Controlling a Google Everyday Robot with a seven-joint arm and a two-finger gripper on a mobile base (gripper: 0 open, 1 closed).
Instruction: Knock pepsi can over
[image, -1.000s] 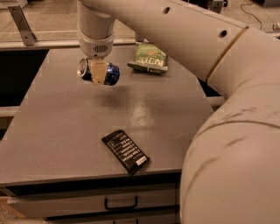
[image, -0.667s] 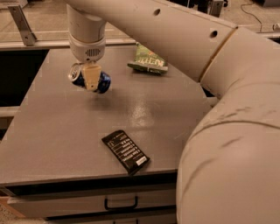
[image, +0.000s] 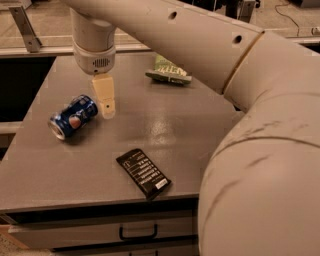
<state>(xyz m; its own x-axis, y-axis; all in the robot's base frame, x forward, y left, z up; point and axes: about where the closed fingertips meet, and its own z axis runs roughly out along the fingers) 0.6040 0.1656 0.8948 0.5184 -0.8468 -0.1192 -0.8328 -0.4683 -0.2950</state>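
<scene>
Pincer over table (pepsi can sideways).

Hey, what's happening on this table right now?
A robot arm has just let go of a pepsi can. The can lies on its side near the left edge of the table, silver top facing front left. The gripper hangs just to its right, apart from it, holding nothing. A green snack bag sits at the back and a flat black packet near the front.
</scene>
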